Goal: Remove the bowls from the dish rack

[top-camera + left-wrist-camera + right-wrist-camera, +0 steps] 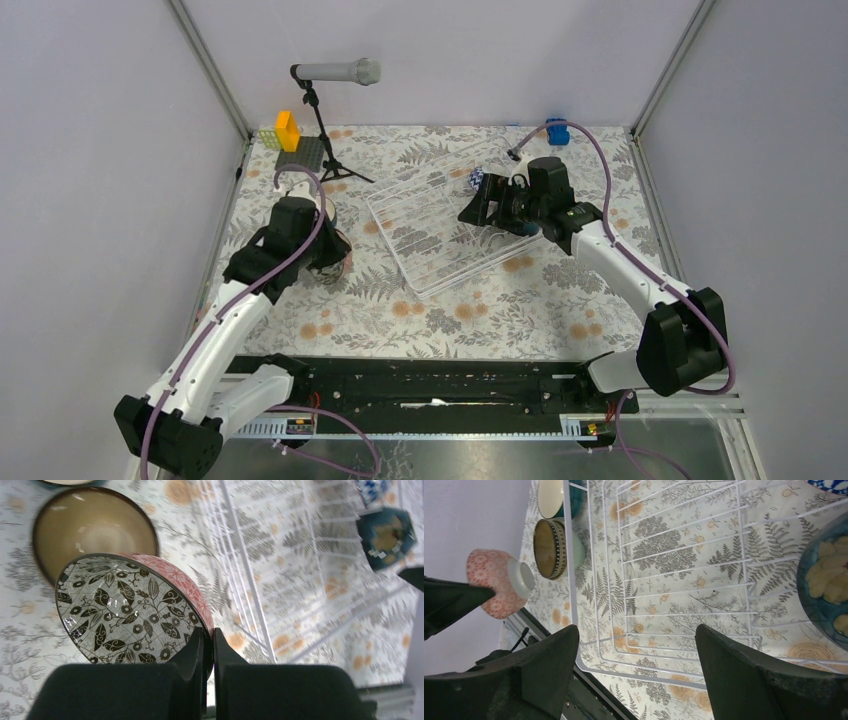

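Top view first: the dish rack [432,238] lies mid-bench [470,312]. The left claw [328,250] hangs just off the rack's 9 o'clock side, and the right claw [480,205] is over its 3 o'clock end.

Over to the left wrist: that claw is pressed together on the rim of the pink bowl [131,611], pinching it at the bowl's 5 o'clock. The bowl is tipped, so its black-and-white flowered inside faces the lens. It is outside the rack, with the brown bowl [92,527] behind it at 11 o'clock. Whether the pink bowl's foot touches the bench, I cannot tell. To land this well, I'd say level the bowl, bring it down on bare bench clear of the brown rim, and let go only once it sits flat.

Right wrist now: the claw is spread wide over the rack wires, nothing between its fingers. The dark teal bowl [824,587] sits in the rack at 3 o'clock, and the blue-white bowl [835,484] peeks in at 1 o'clock. At least two bowls are left to unload. The dark teal one looks the likely next pick, best taken by its rim.
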`<state>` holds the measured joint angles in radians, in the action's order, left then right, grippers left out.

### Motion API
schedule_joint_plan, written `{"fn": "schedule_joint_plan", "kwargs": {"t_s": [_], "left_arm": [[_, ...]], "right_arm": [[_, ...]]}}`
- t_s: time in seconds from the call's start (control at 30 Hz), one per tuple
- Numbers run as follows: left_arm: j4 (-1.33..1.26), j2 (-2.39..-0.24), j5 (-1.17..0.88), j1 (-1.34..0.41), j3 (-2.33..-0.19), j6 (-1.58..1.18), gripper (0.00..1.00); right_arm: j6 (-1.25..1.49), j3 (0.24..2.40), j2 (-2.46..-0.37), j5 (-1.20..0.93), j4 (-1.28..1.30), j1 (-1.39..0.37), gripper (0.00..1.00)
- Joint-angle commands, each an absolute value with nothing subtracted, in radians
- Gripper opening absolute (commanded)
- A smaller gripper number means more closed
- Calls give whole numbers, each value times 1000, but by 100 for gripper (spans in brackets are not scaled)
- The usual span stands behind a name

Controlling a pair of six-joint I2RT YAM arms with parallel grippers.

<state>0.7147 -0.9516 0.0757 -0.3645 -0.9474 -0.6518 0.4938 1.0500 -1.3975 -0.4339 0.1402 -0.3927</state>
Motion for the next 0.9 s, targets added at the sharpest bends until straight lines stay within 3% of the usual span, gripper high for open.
{"fn": "schedule_joint_plan", "kwargs": {"t_s": [0.0, 0.23, 0.47, 0.7, 0.87], "left_arm": [[662, -887, -137, -364, -979, -591, 0], [516, -876, -335, -397, -947, -621, 0], [500, -922, -204, -576, -977, -554, 0], [501, -902, 49, -852, -972, -393, 0], [502, -900, 49, -986, -949, -265, 0]], "right_arm": [[441, 1094, -1352, -367, 187, -392, 93], [432, 1098, -1325, -480, 198, -392, 91], [383, 1167, -1331, -521, 290, -408, 85], [272, 1340, -1427, -407, 466, -584, 75], [218, 1426, -1472, -352, 547, -659, 69]]}}
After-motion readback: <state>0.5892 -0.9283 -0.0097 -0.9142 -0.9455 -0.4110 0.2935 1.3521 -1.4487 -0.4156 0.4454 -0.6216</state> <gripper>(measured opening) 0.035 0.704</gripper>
